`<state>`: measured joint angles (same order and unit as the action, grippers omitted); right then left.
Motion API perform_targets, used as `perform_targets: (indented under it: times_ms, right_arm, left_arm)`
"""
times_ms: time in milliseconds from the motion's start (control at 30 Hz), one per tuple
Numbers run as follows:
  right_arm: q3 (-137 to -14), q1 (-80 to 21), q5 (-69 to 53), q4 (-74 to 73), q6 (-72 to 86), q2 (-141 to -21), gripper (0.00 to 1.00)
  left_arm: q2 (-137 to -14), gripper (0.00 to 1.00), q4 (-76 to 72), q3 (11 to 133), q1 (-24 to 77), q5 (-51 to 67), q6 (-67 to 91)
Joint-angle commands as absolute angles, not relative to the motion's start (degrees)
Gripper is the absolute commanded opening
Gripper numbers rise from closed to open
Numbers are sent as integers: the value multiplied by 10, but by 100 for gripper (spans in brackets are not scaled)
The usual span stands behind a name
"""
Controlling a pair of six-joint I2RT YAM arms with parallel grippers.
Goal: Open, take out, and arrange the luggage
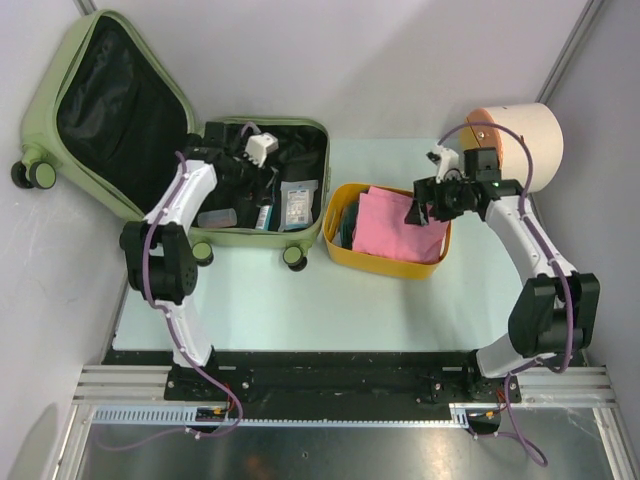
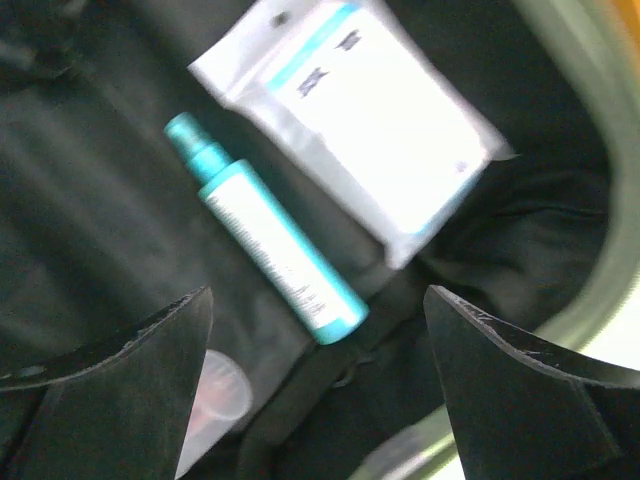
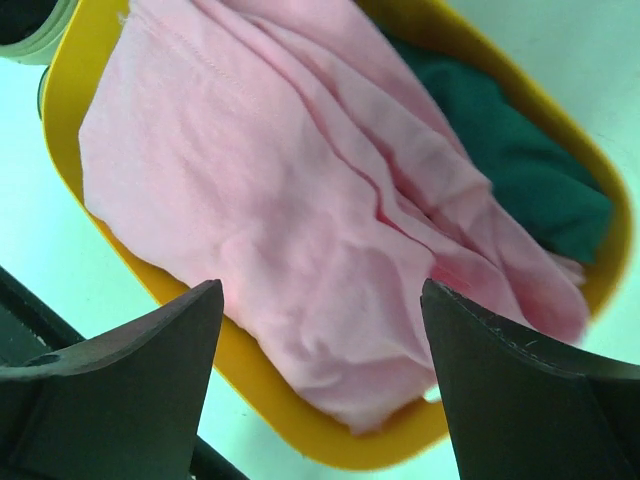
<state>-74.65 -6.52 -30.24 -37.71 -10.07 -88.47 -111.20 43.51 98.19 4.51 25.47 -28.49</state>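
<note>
- The luggage (image 1: 42, 118) lies open on the bench (image 1: 300, 310) just left of the yellow basket (image 1: 385, 262), its lid tipped back and the black lining showing.
- The left hand (image 2: 318, 293), left of the basket, hangs inside the luggage, wide and empty, above a teal spray bottle (image 2: 265, 240) and a white packet (image 2: 350, 120).
- The right hand (image 3: 320, 285) hovers over the basket, wide, holding nothing.
- Pink cloth (image 3: 280, 200) and green cloth (image 3: 510, 160) fill the basket.
</note>
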Motion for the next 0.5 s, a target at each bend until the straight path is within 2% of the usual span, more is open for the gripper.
perform_targets:
  times_ms: [0, 300, 467]
  right_arm:
    - [-771, -35, -282, -402, -100, -841, 84]
    - [-773, -6, -157, -438, -173, -872, 74]
    - [-765, -4, -144, -445, -159, -913, 70]
  left_arm:
    - [-1048, 91, 435, 957, 95, 330, -294]
    - [-1049, 91, 432, 969, 99, 336, -278]
    - [-1047, 91, 432, 967, 99, 336, -270]
